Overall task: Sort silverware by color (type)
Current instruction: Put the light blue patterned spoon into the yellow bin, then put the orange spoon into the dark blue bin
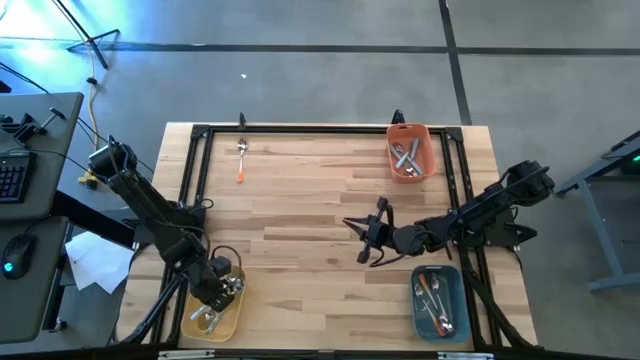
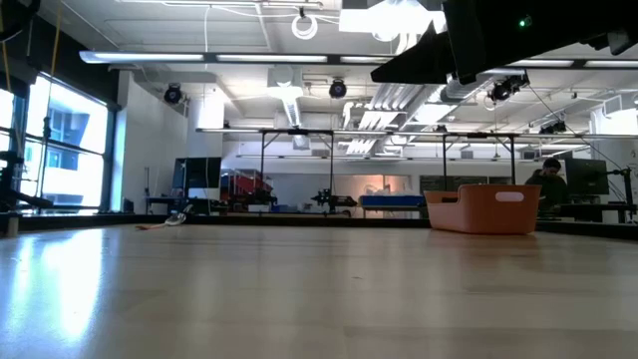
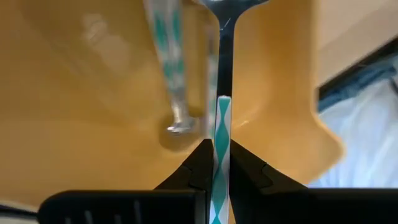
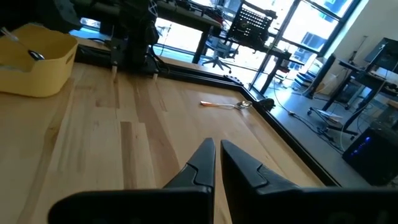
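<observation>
Left jaws (image 3: 221,177) pinching patterned utensil (image 3: 222,134) over yellow bin (image 1: 213,318), right jaws (image 1: 362,236) nearly together mid-table.

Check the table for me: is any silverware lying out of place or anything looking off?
One orange-handled spoon lies loose on the wood near the table's far left corner, outside every bin. The rest sits in the orange bin, blue bin and yellow bin, where the left claw holds a teal-patterned piece. Right claw hovers mid-table.

Lone spoon (image 1: 241,158) far-left; bins (image 1: 411,150) right, near corners.
</observation>
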`<state>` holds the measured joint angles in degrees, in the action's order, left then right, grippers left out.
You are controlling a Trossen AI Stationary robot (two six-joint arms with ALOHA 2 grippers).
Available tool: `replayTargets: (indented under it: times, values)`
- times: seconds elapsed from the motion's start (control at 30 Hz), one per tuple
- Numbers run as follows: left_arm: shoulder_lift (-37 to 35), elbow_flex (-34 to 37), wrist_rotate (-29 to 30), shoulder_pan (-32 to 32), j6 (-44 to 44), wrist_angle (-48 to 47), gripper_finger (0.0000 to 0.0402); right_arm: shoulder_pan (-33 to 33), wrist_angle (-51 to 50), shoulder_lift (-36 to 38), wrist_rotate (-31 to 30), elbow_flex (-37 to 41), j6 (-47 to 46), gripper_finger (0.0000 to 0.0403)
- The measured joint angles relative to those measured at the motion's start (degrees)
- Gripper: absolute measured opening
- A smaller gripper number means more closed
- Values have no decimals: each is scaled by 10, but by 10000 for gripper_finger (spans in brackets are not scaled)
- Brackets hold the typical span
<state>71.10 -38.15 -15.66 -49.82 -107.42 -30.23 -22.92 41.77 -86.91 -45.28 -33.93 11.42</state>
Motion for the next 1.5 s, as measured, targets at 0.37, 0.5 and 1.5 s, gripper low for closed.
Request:
replayTargets:
  times: [0.37,0.5,1.5]
  values:
    - [24,0,-25,5,10,-3,29,0,0,0,7,0,-5,11]
    - [24,0,-26,15,28,1,44,0,0,0,7,0,-5,11]
    - [-73,0,-126,107,362,1,94,0,-19,0,9,0,5,11]
